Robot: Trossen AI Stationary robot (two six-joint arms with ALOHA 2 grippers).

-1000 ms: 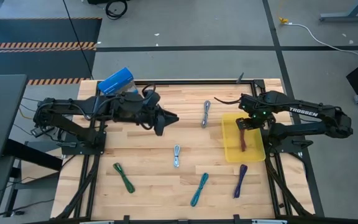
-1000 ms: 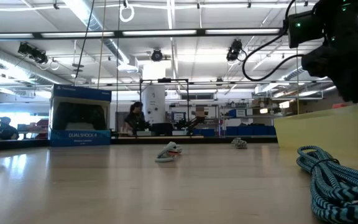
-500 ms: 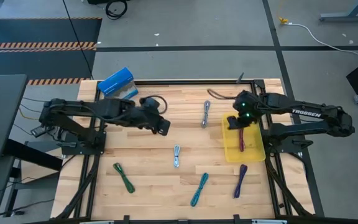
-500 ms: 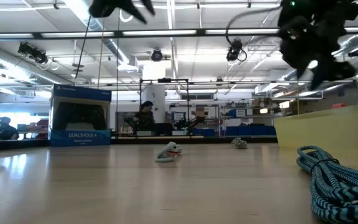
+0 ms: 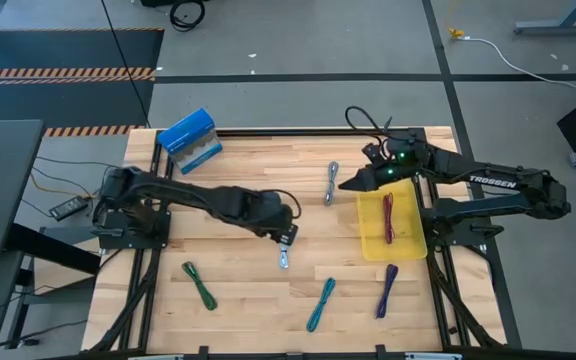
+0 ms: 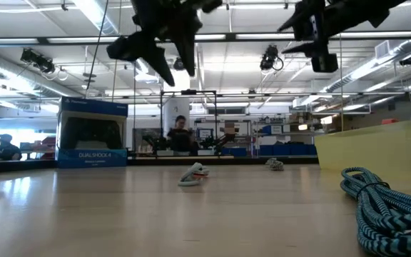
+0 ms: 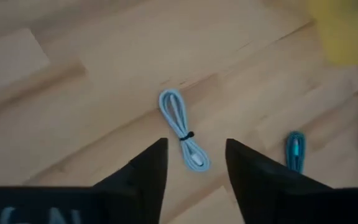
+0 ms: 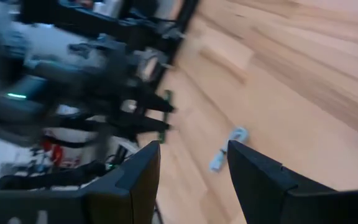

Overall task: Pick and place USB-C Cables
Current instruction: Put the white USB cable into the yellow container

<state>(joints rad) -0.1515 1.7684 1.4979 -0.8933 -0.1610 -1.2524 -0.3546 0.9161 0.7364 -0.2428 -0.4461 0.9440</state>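
Above the pale blue cable mid-counter, left jaws hang parted, gripping nothing; the cable lies flat between the fingers in the left wrist view. Right jaws spread and empty, between the grey cable and the yellow tray. Maroon cable lies inside the tray. Purple cable just in front of the tray, teal cable beside it, green cable front-left. Blue box at the back-left corner of the counter.

wooden table, yellow tray, 6 cables
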